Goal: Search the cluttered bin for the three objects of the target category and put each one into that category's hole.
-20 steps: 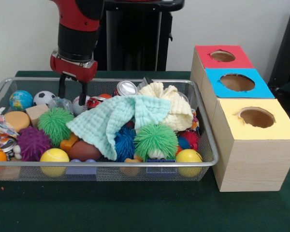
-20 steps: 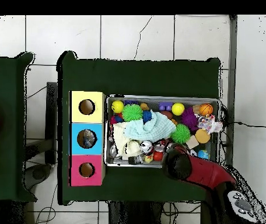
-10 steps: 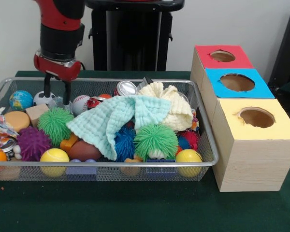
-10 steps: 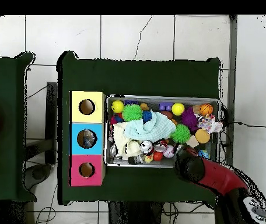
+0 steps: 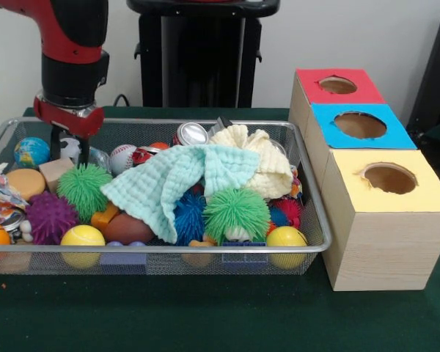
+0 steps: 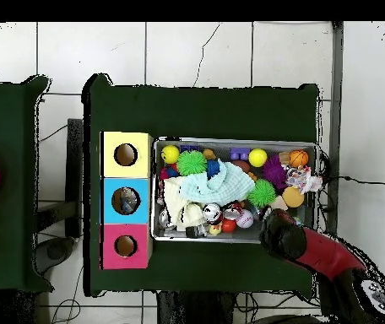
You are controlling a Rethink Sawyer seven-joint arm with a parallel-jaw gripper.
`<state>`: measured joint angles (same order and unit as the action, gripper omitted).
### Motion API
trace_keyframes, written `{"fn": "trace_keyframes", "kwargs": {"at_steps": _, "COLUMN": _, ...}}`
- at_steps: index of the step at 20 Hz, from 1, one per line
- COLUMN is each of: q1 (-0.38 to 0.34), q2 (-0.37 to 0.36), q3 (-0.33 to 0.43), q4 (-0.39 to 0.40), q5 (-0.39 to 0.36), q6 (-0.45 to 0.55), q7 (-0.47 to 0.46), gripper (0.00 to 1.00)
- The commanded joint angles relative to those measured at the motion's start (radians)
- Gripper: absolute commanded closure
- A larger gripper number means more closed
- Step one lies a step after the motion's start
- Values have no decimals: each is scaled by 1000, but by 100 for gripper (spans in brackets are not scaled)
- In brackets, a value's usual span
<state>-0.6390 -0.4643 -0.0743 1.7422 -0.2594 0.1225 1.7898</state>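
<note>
The cluttered bin [image 5: 169, 249] is a wide wire mesh basket full of balls, spiky toys and cloths; it also shows in the overhead view [image 6: 234, 141]. My gripper [image 5: 70, 160] is open and hangs at the bin's far left corner. Its fingers [image 5: 55, 147] straddle a soccer ball [image 5: 68, 145], with a globe ball [image 5: 31, 151] to the left and a baseball [image 5: 122, 158] to the right. I cannot tell if the fingers touch the ball. Three boxes with round holes stand beside the bin: red [image 5: 312, 77], blue [image 5: 326, 117] and yellow [image 5: 352, 172]. In the overhead view the arm [image 6: 314, 249] hides the gripper.
A mint cloth [image 5: 172, 183] and a cream cloth [image 5: 260, 158] cover the bin's middle. Green spiky balls [image 5: 84, 189] [image 5: 236, 213], a purple spiky ball [image 5: 50, 217], yellow balls [image 5: 82, 238] [image 5: 287, 238], a can [image 5: 191, 134] and a wooden block [image 5: 55, 170] lie around them.
My gripper has moved left in the front view along the bin's far side, from the baseball to the soccer ball, and sits slightly lower. It stays open.
</note>
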Motion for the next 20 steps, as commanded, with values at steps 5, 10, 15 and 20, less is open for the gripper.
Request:
{"fn": "trace_keyframes", "kwargs": {"at_steps": 5, "q1": -27, "q2": 49, "q3": 142, "q4": -73, "q5": -49, "q6": 17, "q7": 26, "gripper": 0}}
{"fn": "trace_keyframes", "kwargs": {"at_steps": 10, "q1": 20, "q2": -91, "q3": 99, "q4": 0, "q5": -9, "q6": 117, "q7": 54, "gripper": 0}}
{"fn": "trace_keyframes", "kwargs": {"at_steps": 15, "q1": 49, "q2": -123, "q3": 72, "q4": 17, "q5": 7, "q6": 144, "q7": 80, "gripper": 0}}
{"fn": "trace_keyframes", "kwargs": {"at_steps": 20, "q1": 86, "q2": -119, "q3": 45, "q4": 21, "q5": 21, "q6": 144, "q7": 120, "gripper": 0}}
